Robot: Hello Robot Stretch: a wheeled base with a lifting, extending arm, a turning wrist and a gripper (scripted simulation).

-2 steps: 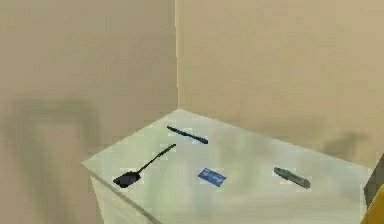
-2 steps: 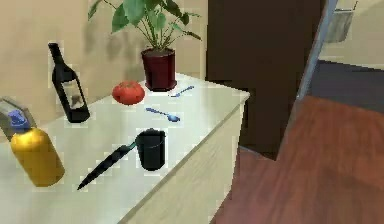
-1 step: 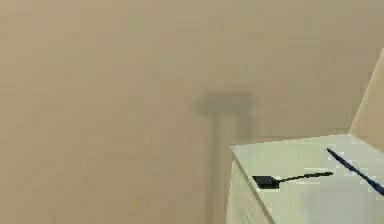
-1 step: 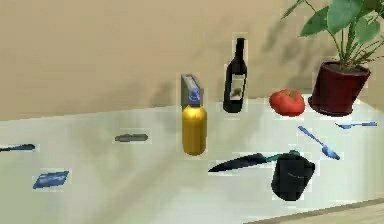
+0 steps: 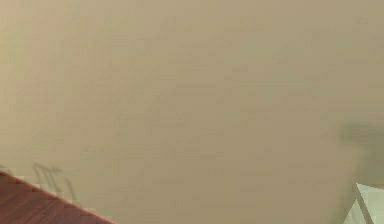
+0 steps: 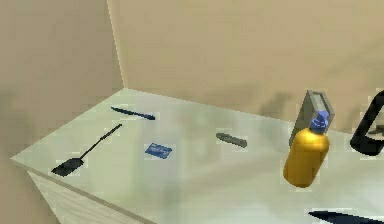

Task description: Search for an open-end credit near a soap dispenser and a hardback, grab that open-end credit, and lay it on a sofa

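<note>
Your search looks done: the small blue card (image 6: pixel 157 150) lies flat on the tabletop (image 6: pixel 200 172) left of centre, soap dispenser (image 6: pixel 306 155) at its right; next calls for a lined-up reach to it, and you cannot tell the claw's state.

Plain beige walls (image 6: pixel 230 50) meet in a corner behind a pale countertop (image 6: pixel 200 175).

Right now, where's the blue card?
Arm side view, left of middle: the blue card lies flat on the pale counter, between the black spatula and a small grey object; the yellow bottle stands farther right.
</note>
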